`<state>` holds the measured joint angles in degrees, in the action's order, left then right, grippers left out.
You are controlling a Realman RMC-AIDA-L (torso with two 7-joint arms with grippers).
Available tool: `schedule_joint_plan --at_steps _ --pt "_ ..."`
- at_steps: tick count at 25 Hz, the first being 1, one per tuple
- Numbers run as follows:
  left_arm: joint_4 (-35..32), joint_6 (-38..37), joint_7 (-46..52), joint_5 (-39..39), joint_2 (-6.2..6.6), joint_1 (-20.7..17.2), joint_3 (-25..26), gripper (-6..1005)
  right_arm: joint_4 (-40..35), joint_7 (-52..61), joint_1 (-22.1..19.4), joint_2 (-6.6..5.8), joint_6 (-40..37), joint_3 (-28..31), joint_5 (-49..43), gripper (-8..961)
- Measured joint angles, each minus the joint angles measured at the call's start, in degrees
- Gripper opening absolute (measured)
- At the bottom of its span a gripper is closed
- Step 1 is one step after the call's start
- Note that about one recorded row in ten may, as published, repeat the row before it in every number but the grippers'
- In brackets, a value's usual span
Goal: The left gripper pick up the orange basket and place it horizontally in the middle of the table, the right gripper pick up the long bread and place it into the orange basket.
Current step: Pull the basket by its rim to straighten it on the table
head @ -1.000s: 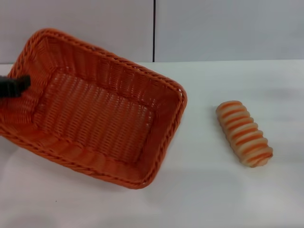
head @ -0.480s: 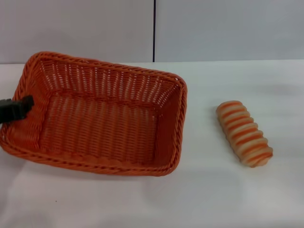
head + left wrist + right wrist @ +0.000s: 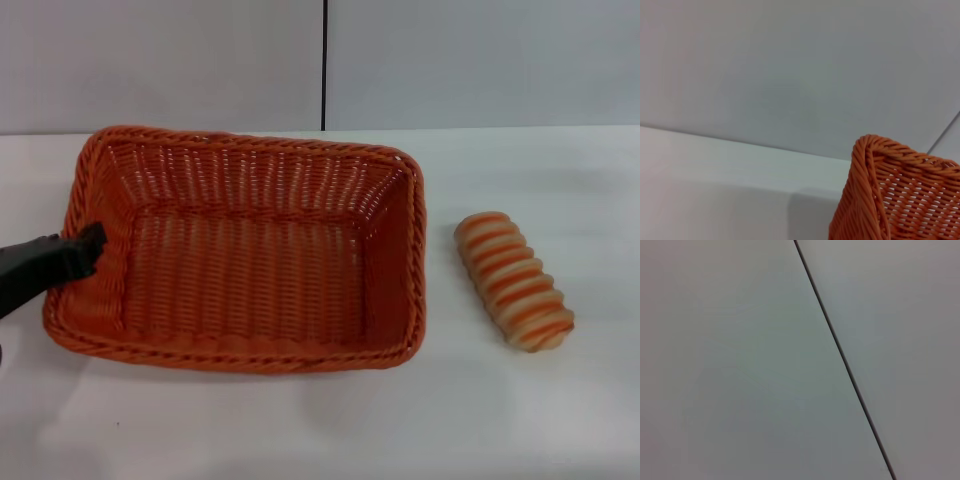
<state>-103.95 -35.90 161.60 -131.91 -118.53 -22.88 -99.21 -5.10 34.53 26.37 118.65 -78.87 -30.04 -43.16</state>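
Two things are sitting on the white counter (image 3: pixel 300 430) in the head view: the orange basket (image 3: pixel 250 250) is filling the left and middle of the frame, and the long bread (image 3: pixel 513 280) is lying at the right, a small gap away from it. Nearest, at the left edge of the frame, the left pincer (image 3: pixel 88 250) is reaching in, its black tip touching the basket's short left rim; it is clamped on the rim. The basket is lying level with its long sides running across the frame. The bread is resting at a slant, just right of the basket. Farther back, a grey wall (image 3: pixel 480 60) with a dark vertical seam (image 3: pixel 324 65) is rising behind the counter. The right pincer is appearing in no view.
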Motion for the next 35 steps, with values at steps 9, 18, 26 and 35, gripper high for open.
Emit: schedule_joint_plan --at_steps 9,18,26,35 --pt "1.4 2.3 0.6 0.0 0.15 -0.6 -2.8 175 0.0 0.0 0.3 0.02 0.5 0.0 0.0 646" --pt "2.6 3.7 -0.8 0.0 0.36 0.7 -2.8 173 0.1 0.1 0.1 0.15 0.2 -0.6 0.0 647" --pt "3.1 3.6 -0.8 0.0 0.37 1.6 -2.6 208 0.1 0.8 0.1 0.19 0.1 -0.6 0.0 647" --pt "5.3 -0.3 -1.9 2.8 0.49 5.0 3.6 587 0.2 1.0 0.1 0.18 0.0 -0.6 0.0 647"
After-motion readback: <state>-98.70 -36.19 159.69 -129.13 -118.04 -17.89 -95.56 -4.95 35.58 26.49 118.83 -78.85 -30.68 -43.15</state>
